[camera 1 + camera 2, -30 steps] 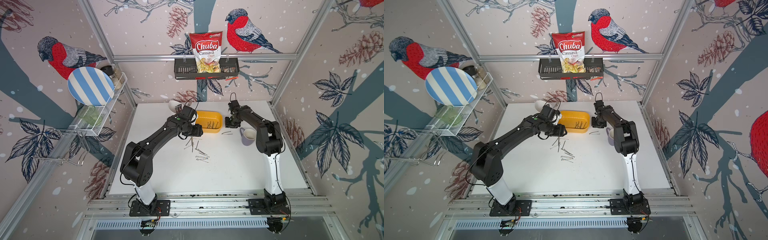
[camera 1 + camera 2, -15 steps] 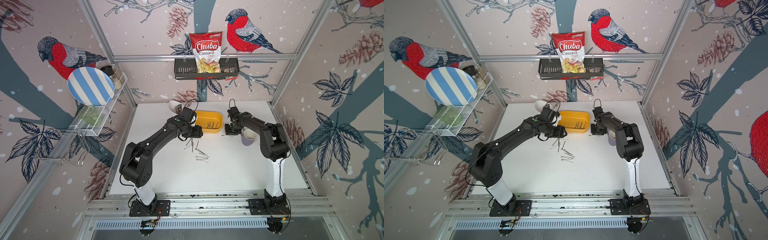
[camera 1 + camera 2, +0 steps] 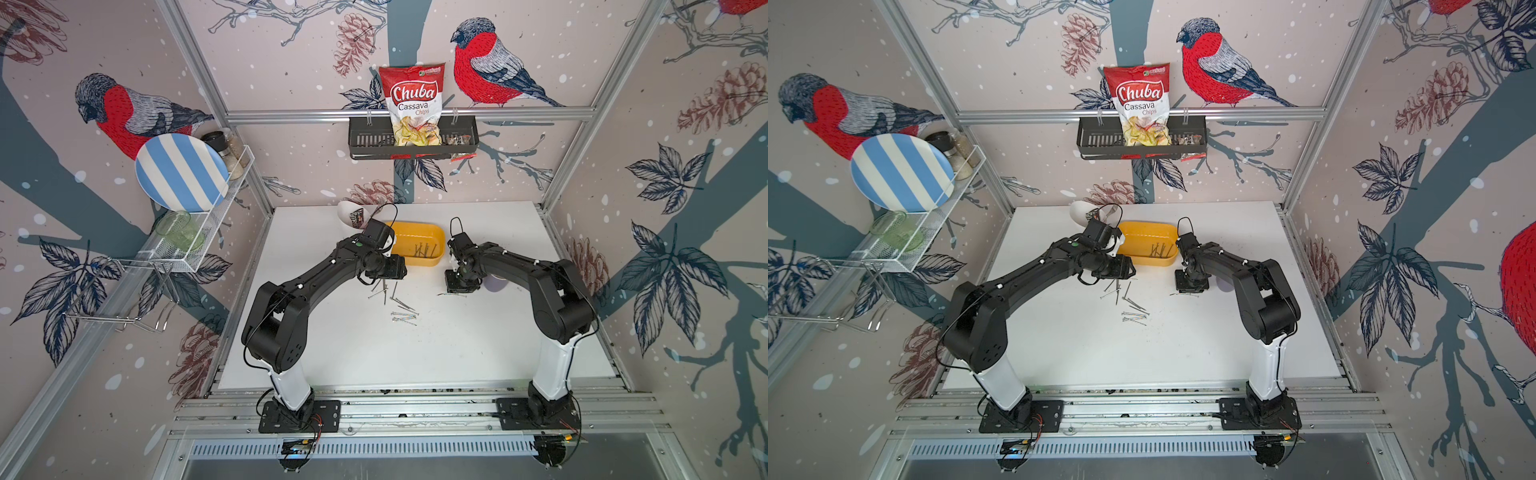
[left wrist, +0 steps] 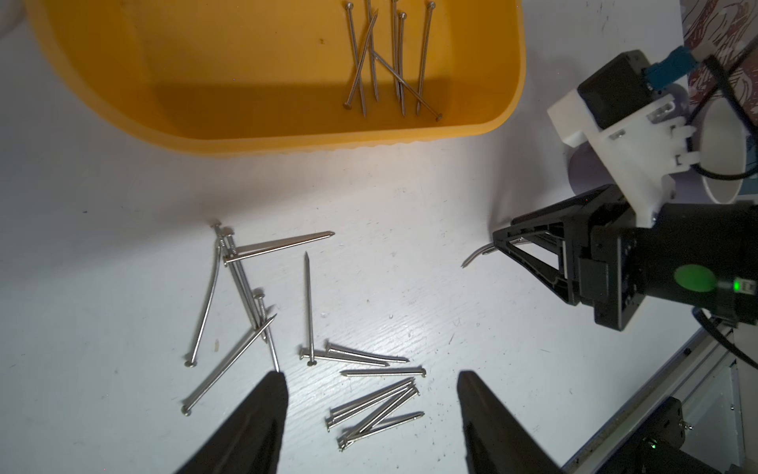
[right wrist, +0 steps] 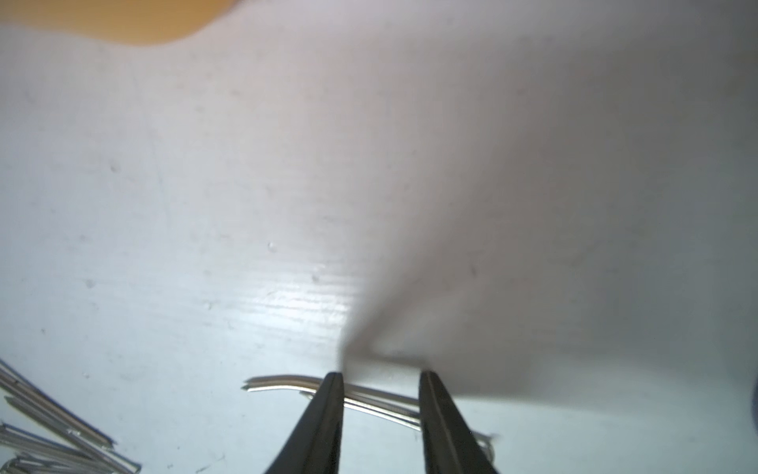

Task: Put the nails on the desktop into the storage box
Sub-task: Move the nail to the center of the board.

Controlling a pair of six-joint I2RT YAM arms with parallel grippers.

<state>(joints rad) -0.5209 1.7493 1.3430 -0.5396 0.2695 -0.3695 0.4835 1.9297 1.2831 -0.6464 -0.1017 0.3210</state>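
In both top views I am looking down on the desktop [image 3: 415, 357], where the storage box [image 3: 415, 261] is sitting at the far middle. Loose nails [image 3: 395, 301] are lying scattered just near of it, toward the centre. The left gripper [image 3: 390, 275] is hanging over the far end of that scatter. The right gripper [image 3: 1191, 287] is pointing down at the desktop to the right of the box's near corner, just beside a lavender mug [image 3: 496, 286]. A white cutlery cup [image 3: 348, 212] is standing at the far edge, left of the box.

In the left wrist view the left gripper [image 4: 371, 375] is standing released, its fingers [image 4: 262, 410] wide apart above the nails [image 4: 254, 312] on the desktop [image 4: 410, 197], and I am seeing nothing caught between them. The storage box [image 4: 287, 139] is lying just beyond, with a handful of nails crossing one another at its right end.

In the right wrist view the right gripper [image 5: 380, 374] is parted rather than clenched. A pair of bent nails [image 5: 283, 379] is running across under both fingers [image 5: 324, 414]. I cannot tell whether the tips are touching them. A blurred yellow edge of the storage box [image 5: 123, 20] is showing beyond.
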